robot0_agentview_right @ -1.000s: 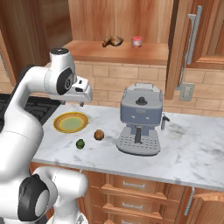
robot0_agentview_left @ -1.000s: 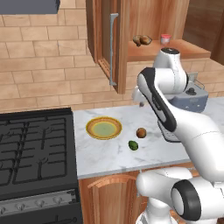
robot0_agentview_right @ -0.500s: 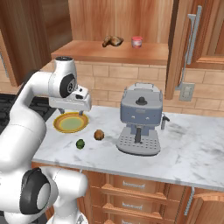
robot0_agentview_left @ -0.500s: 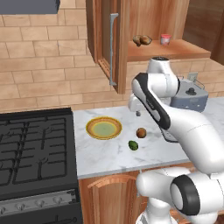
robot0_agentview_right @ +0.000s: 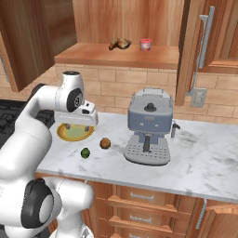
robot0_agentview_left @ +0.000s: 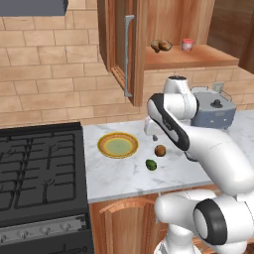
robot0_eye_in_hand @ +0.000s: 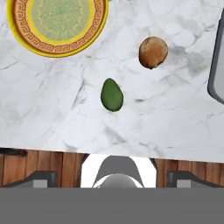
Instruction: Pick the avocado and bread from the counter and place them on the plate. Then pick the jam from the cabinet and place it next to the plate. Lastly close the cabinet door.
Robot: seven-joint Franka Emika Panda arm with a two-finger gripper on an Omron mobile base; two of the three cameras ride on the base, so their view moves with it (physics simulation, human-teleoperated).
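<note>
Two small foods, avocado [robot0_eye_in_hand: 112, 94] and bread [robot0_eye_in_hand: 153, 52], on veined marble counter [robot0_eye_in_hand: 52, 113] beneath spread-open claw [robot0_agentview_left: 155, 137].

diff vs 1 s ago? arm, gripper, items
The arm swung down and in over the counter, bringing the gripper low above the plate side, jaws open and empty. Nothing was grasped or released. Unchanged: avocado and bread lie apart on the counter beside the plate, jam on the cabinet shelf, cabinet door open.
</note>
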